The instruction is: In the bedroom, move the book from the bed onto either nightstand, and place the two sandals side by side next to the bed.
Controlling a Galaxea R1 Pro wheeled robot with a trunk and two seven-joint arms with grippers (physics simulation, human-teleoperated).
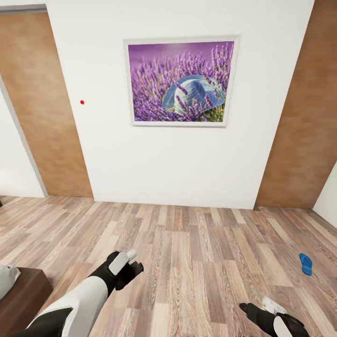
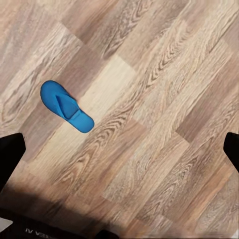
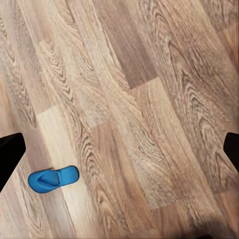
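A blue sandal [image 1: 305, 264] lies flat on the wood-plank floor [image 1: 196, 262], off to the robot's right and ahead of the right gripper [image 1: 262, 309]; each wrist view also shows a sandal on bare planks [image 2: 66, 106] [image 3: 53, 178], though whether these are one sandal or two I cannot tell. A corner of the bed [image 1: 18, 290] shows at the lower left, well apart from the sandal. Both jaws stand wide with nothing between them, the left gripper [image 1: 126, 267] over bare floor. The risk from here, as I judge it: a thin, flat sandal offers little to pinch, so closing jaws may skid it across the planks.
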